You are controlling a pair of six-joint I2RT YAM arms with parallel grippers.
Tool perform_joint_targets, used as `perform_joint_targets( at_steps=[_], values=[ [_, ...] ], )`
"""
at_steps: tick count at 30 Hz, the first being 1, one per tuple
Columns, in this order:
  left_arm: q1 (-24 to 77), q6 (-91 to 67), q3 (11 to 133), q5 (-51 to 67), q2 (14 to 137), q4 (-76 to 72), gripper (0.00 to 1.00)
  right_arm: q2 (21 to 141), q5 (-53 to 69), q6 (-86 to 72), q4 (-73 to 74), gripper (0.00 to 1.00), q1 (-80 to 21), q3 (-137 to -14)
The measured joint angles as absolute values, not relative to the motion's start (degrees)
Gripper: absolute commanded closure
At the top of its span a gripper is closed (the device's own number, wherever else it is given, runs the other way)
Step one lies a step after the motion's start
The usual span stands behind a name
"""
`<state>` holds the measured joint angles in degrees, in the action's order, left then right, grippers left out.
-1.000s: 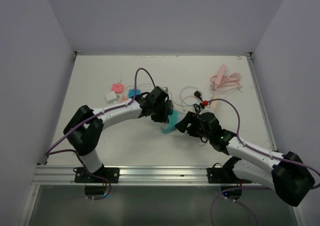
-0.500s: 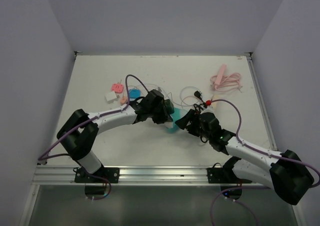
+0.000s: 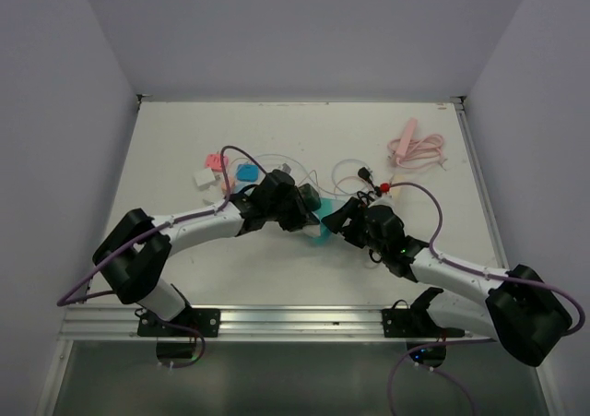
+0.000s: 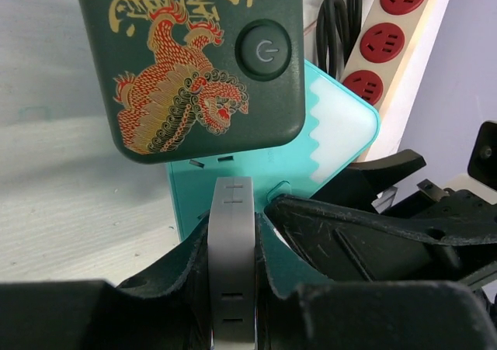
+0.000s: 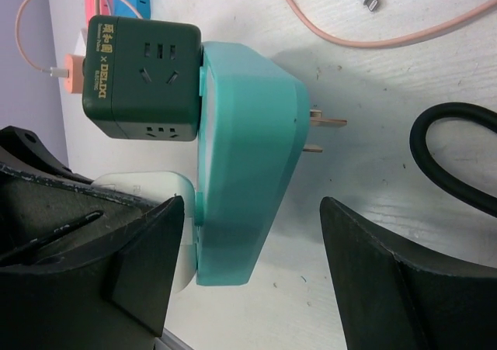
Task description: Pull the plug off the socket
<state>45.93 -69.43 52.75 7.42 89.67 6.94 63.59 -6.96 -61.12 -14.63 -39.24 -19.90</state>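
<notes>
Left tool clamps white plug; right tool spread wide around teal socket.

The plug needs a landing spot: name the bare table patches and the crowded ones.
Bare: the table along the back wall and just before the rail. Crowded: the centre around the teal socket, and by the pink power strip.

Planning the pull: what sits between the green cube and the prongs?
The teal adapter, in the right wrist view: green cube on one face, prongs opposite.
</notes>
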Motion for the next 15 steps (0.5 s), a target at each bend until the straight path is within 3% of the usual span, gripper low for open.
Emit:
perform_joint_targets(
  at_steps=[7,10,15],
  values=[
    [45.9,-70.8,50.6,7.7,88.3,4.1,1.00,67.1,-6.7,-61.3,-17.9,0.34,-39.2,-20.0],
    [45.9,-71.0,50.1,7.7,88.2,3.5,1.00,68.1,-6.3,-61.1,-18.9,0.47,-39.2,-20.6],
    [45.9,-71.4,49.8,7.6,87.8,2.7,1.00,67.5,-6.1,-60.2,-20.2,0.84,-39.2,-21.4]
  ],
)
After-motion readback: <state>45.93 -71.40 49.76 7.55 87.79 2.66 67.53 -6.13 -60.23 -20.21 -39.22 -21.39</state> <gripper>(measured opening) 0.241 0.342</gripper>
